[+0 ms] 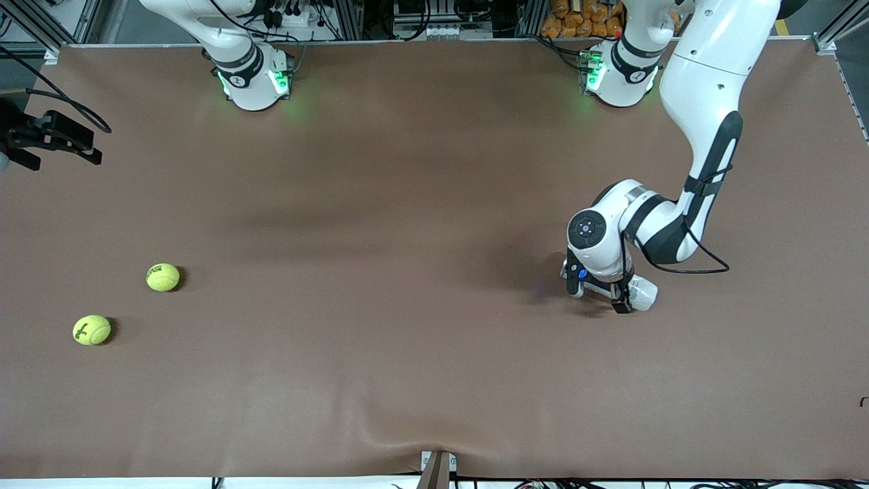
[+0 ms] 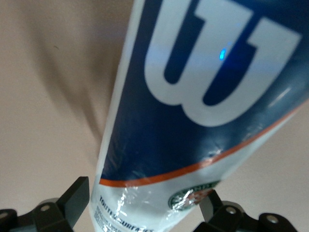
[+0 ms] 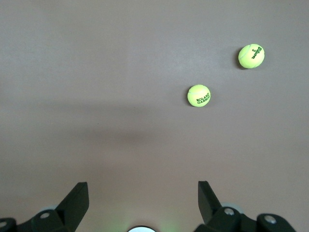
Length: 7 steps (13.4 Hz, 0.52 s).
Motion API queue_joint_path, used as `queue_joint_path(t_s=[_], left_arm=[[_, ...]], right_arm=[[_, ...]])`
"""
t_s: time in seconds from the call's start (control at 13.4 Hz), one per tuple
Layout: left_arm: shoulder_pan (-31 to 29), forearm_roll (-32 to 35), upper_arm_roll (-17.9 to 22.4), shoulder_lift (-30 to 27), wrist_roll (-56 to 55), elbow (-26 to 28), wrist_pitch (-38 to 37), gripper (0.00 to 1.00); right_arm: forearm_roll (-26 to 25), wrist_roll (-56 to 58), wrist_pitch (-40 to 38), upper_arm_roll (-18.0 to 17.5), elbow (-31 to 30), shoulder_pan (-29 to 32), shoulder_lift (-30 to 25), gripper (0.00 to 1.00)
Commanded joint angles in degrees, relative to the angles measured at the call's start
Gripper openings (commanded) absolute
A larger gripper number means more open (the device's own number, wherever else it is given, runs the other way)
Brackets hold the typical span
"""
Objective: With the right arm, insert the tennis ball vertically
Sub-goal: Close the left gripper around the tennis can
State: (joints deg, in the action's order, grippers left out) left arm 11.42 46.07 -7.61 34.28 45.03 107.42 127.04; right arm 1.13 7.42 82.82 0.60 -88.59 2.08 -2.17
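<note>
Two yellow tennis balls lie toward the right arm's end of the table: one (image 1: pixel 163 277) (image 3: pixel 198 95), and another (image 1: pixel 91 330) (image 3: pixel 251 56) nearer the front camera. My right gripper (image 3: pixel 142 184) hangs open and empty high over the table, well away from both balls, and is at the left edge of the front view. My left gripper (image 1: pixel 597 292) (image 2: pixel 145 189) is low over the table toward the left arm's end. It is open astride a blue and white tennis ball can (image 2: pixel 203 96). A narrow gap shows at one fingertip (image 2: pixel 79 191). In the front view the left hand partly hides the can.
My black right gripper with its cables (image 1: pixel 51 139) juts in at the table's edge by the right arm's end. The brown cloth (image 1: pixel 407 421) is rucked up near the front edge. The two arm bases (image 1: pixel 254 81) (image 1: pixel 621 75) stand along the table's edge farthest from the front camera.
</note>
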Motion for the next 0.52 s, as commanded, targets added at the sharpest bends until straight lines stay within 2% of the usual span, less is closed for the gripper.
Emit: queue_joint_path(t_s=[0.0,0.45], left_arm=[[-0.87,1.39,-0.12,0.43,2.24,0.33,2.33,1.0],[-1.14,1.39,-0.12,0.52,9.09,0.24,5.06,1.0]], right_arm=[[0.54,-0.3,-0.29,-1.04,-0.44,1.44,-0.99,1.0],[0.54,-0.3,-0.38,-1.04,-0.44,1.35,-0.99,1.0]])
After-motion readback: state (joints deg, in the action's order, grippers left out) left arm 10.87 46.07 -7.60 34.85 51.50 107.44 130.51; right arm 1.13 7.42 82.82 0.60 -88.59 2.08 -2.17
